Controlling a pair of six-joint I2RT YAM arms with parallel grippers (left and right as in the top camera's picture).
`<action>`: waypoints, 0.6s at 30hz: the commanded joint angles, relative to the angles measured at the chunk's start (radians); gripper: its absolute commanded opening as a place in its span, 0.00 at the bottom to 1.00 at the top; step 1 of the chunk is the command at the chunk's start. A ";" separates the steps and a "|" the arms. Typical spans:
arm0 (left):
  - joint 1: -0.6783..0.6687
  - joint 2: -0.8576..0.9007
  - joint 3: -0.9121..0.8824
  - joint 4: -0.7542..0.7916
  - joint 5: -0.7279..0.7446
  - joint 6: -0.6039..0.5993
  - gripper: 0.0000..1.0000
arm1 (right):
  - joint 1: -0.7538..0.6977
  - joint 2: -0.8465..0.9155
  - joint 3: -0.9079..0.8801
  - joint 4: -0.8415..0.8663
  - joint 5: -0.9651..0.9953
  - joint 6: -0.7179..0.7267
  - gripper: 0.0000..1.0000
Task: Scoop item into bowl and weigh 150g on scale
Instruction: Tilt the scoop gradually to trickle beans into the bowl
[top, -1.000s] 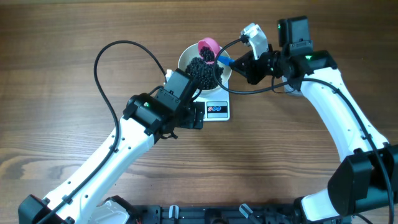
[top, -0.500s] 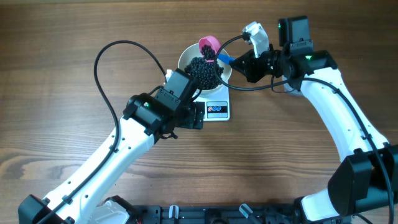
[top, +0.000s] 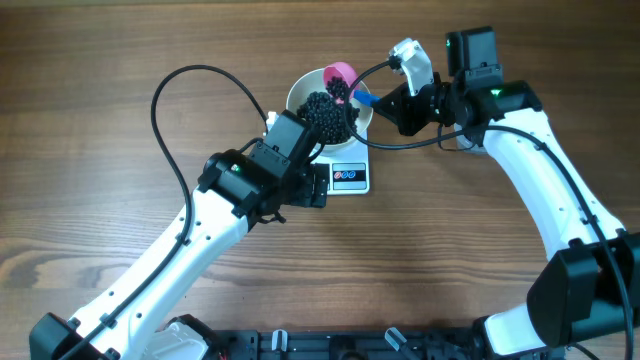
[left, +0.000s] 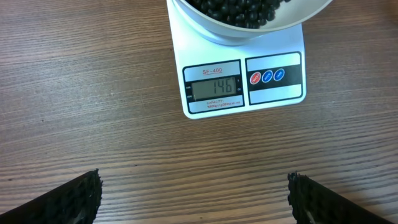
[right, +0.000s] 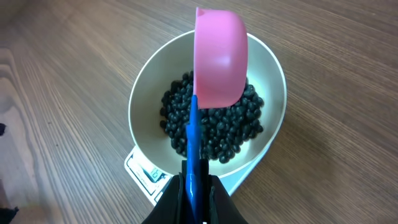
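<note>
jaws of the right gripper (right: 196, 199) are pinched tight on the blue handle of the pink scoop (right: 219, 56), which reaches straight out ahead of the fingers. the scoop's cup is turned so its rounded back faces the wrist camera, and it hangs over the far part of the white bowl (right: 144, 93). below and ahead of this gripper the black grains (right: 211, 124) lie heaped in the bowl, which sits on the scale (right: 144, 171). the left gripper (left: 194, 183) hovers with its fingers spread wide and nothing between them; the scale lies just ahead of it on the wooden table (left: 74, 93), display reading 146, the bowl beyond the display
</note>
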 joint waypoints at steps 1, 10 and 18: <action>-0.001 -0.014 -0.007 0.003 -0.013 -0.013 1.00 | -0.002 -0.022 0.019 0.009 -0.080 -0.002 0.04; -0.001 -0.014 -0.007 0.003 -0.013 -0.013 1.00 | -0.003 -0.022 0.019 0.013 -0.074 0.068 0.04; -0.001 -0.014 -0.007 0.003 -0.013 -0.013 1.00 | -0.003 -0.022 0.019 0.013 -0.072 0.024 0.04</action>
